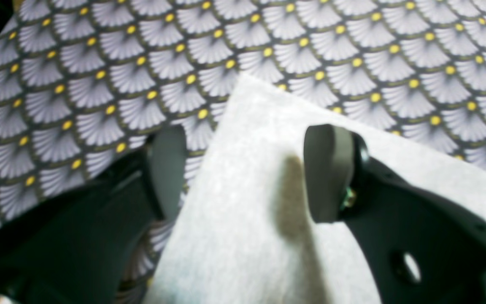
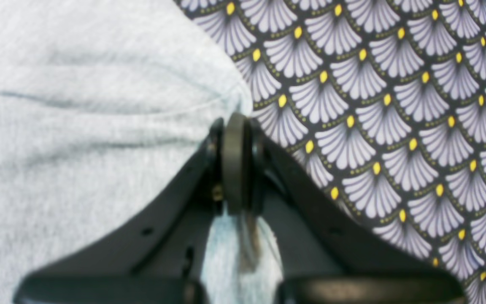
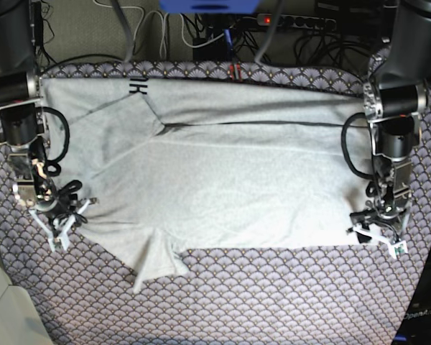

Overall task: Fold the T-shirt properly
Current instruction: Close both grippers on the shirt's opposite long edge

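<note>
- Left wrist view: jaws of the left gripper [image 1: 243, 173] stand wide apart, one pad on each side of a corner of the T-shirt [image 1: 264, 177]; nothing is pinched. Beneath lies the fan-patterned tablecloth [image 1: 99, 76]. The picture is blurred.
- Right wrist view: jaws of the right gripper [image 2: 235, 126] are pressed together on the T-shirt [image 2: 78, 126] at its edge, cloth bunched between them. The tablecloth [image 2: 395, 105] fills the right side.
- Base view: the T-shirt [image 3: 223, 172] lies spread flat on the tablecloth [image 3: 273, 302], black lettering [image 3: 138, 86] near the far edge. The right gripper [image 3: 59, 215] and the left gripper [image 3: 381, 231] sit at its opposite near corners. Cables [image 3: 201, 29] run behind the table.
</note>
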Robot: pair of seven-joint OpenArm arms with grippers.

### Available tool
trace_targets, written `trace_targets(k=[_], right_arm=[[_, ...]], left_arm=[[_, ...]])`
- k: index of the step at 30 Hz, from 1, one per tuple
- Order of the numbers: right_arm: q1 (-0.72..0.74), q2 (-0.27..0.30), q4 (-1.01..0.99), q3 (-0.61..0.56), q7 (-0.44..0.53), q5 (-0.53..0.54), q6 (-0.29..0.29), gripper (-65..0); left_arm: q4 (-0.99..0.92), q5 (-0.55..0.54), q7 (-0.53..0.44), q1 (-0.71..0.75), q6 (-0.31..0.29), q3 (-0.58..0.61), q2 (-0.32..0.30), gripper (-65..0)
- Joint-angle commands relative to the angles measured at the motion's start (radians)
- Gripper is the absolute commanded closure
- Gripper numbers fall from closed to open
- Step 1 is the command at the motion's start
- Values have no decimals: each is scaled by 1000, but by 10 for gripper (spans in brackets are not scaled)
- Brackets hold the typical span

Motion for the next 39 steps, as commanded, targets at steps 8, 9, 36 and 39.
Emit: trace_targets(k=[8,9,36,39], right_arm=[[-1,15,15,5,-5,-9,0,0],[-1,15,15,5,-7,-9,0,0],[-1,14,15,5,-10,-9,0,0],[-2,14,15,5,-10,-9,0,0]], left_arm=[[14,2,-28,-36,1,-1,-11,-427],[14,2,-28,-36,1,-1,-11,-427],[-126,-3,-195,-29,1,-1,-13,-427],[-132,0,-195,-29,1,-1,-16,-427]])
